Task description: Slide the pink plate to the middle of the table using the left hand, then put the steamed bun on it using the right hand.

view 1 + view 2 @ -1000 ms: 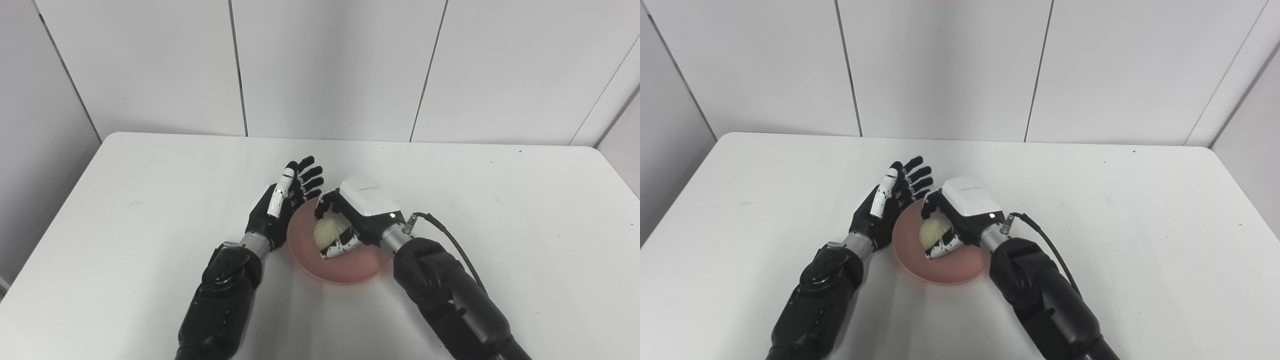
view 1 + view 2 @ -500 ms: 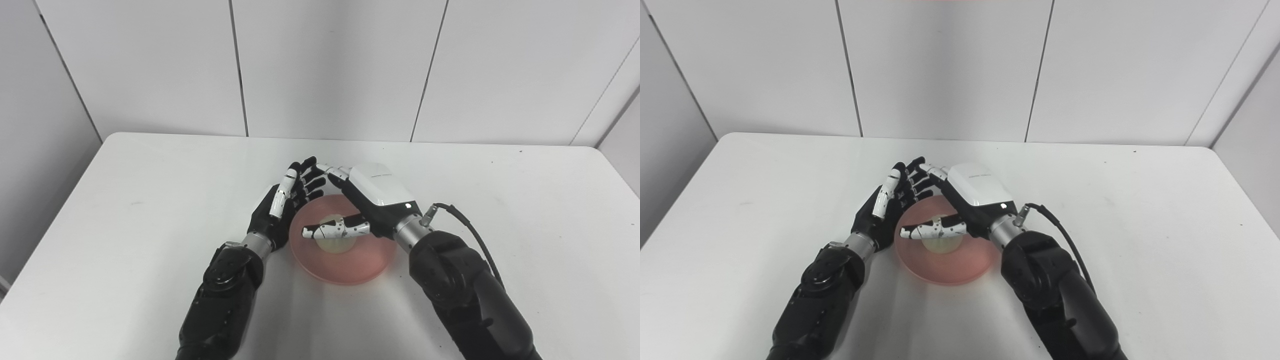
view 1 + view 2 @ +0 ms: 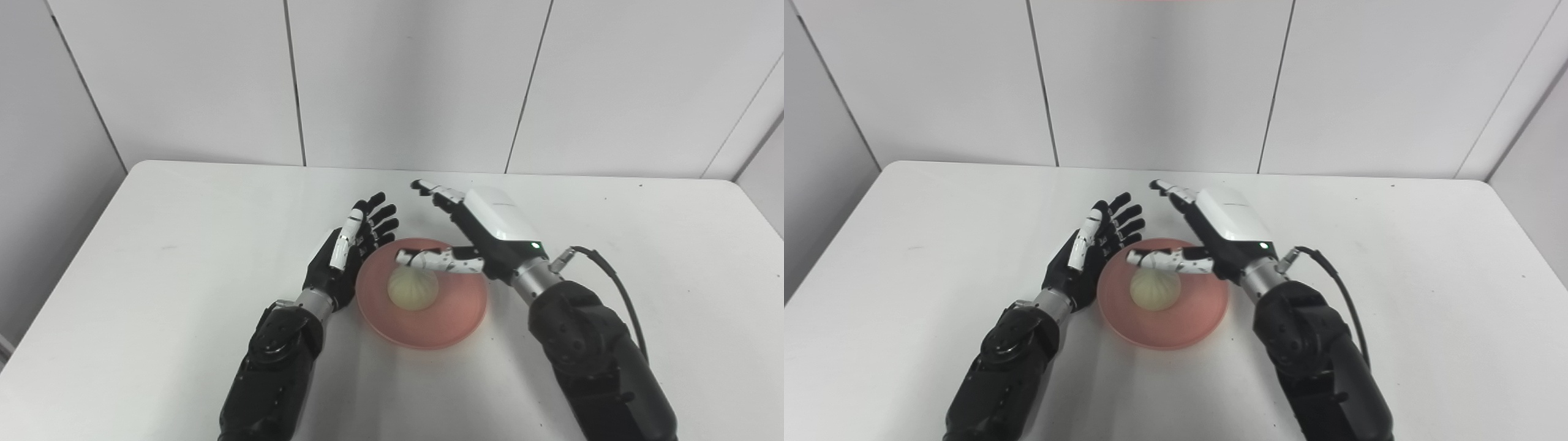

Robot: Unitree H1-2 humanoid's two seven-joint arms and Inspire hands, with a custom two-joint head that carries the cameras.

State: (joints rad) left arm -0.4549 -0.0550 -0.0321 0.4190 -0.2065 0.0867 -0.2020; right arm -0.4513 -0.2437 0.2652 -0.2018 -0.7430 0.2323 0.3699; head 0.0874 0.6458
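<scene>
**Bun's on the plate, both hands empty**

So the round pale steamed bun (image 3: 413,289) is sitting right in the middle of the shallow pink plate (image 3: 453,318), and the plate itself is flat on the white tabletop (image 3: 153,245), roughly centred left to right and a bit toward the near edge.

Right hand (image 3: 474,236) has the white back shell and black palm. It's hanging over the far right part of the plate with its fingers (image 3: 432,190) stretched out, pointing away toward the back wall, nothing in it. The thumb (image 3: 432,260) sticks out sideways to the left and sits just above the top of the bun. Hard to say from either eye view whether the thumb tip is actually brushing the bun or just clearing it, they overlap in the picture.

Left hand (image 3: 346,260) is all black with a white strip on one finger. It's just beside the plate's left rim, standing on its edge with the palm turned toward the plate and the fingers fanned out, pointing up and away. It's holding nothing either, and looks very close to the rim or touching it.

Grey panelled wall (image 3: 404,79) behind the tabletop.
</scene>
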